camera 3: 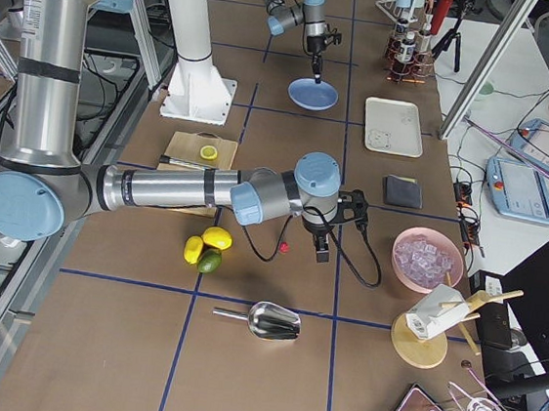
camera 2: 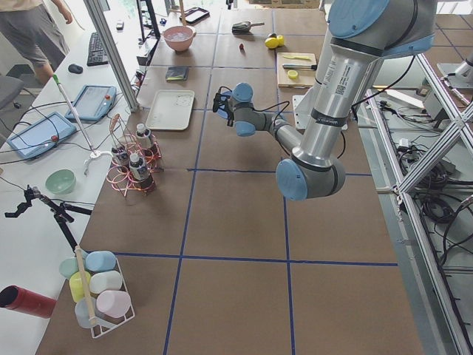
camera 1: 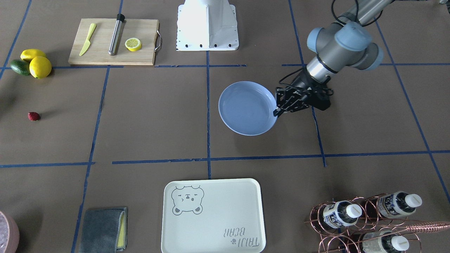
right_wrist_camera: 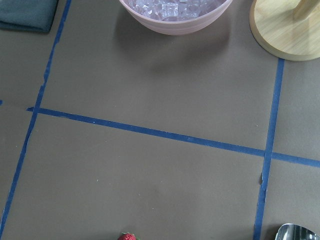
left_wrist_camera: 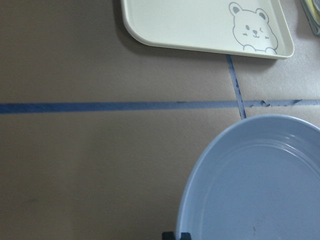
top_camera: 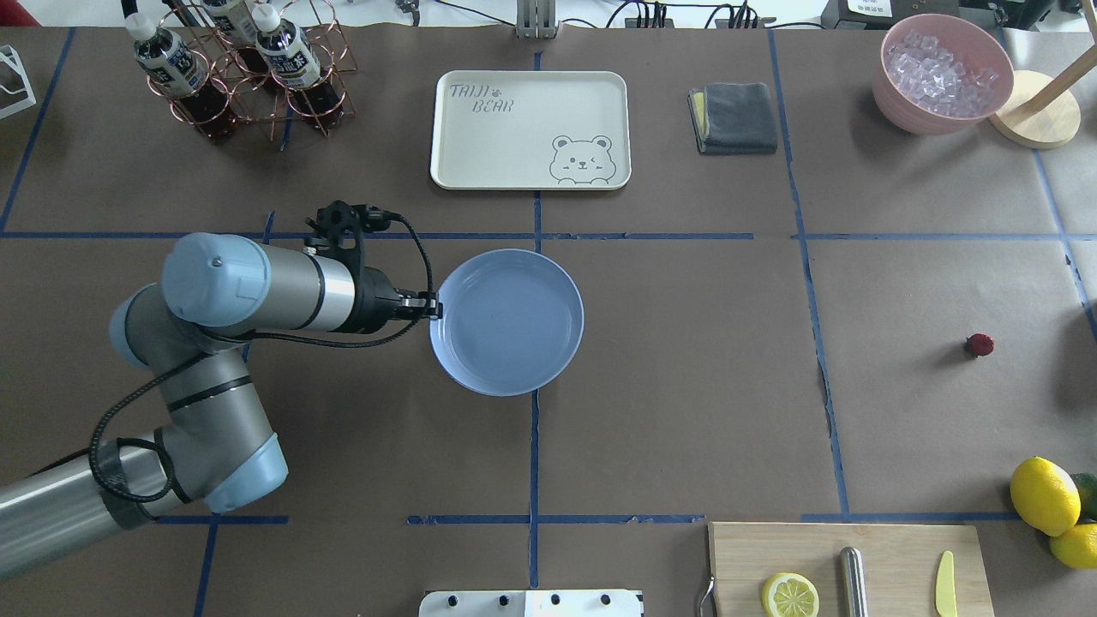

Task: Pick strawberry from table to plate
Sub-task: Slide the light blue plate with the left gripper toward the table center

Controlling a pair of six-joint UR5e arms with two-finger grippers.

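The strawberry lies alone on the brown-paper table, far from the light-blue plate at the middle. My left gripper is at the plate's rim on the robot's left side, shut on that edge; the left wrist view shows the rim running down to a dark fingertip. My right gripper shows only in the exterior right view, hanging over the table beside the strawberry; I cannot tell if it is open or shut. The berry peeks in at the bottom edge of the right wrist view.
A cutting board holds a plastic knife, a steel rod and half a lemon. Two lemons and an avocado sit near the strawberry. The bear tray, bottle rack, grey cloth, ice bowl and metal scoop ring the area.
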